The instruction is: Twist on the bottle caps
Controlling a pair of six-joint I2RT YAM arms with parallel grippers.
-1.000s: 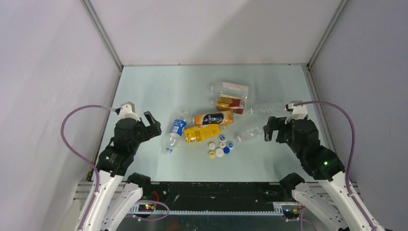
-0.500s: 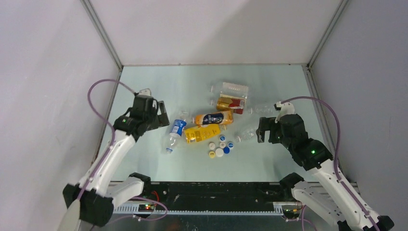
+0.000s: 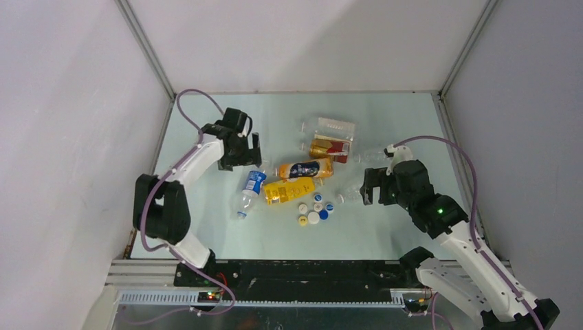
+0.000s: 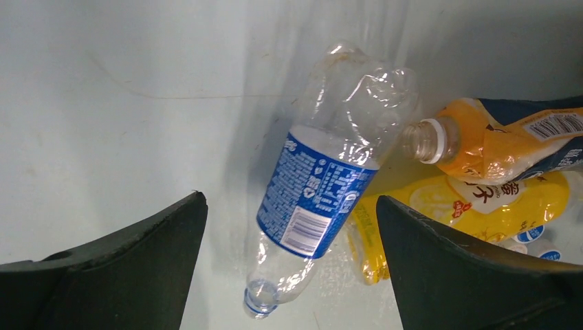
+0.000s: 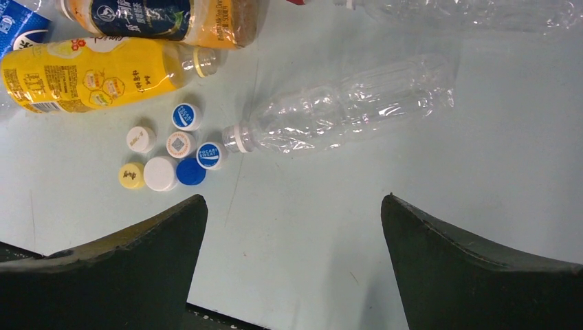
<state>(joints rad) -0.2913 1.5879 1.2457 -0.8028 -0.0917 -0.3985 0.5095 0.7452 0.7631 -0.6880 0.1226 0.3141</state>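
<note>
L pincer wide, empty, over blue-label bottle: long axis diag across its gap, neck nearest. R pincer wide too; caps loose on counter, closer to R, by clear bottle neck.

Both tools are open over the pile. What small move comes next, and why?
Probably lower the left tool straight down onto the clear blue-label bottle. It lies uncapped on its side between that tool's open jaws, apart from them. The right tool hangs open and empty near the loose bottle caps, so it looks placed to fetch one afterwards.
</note>
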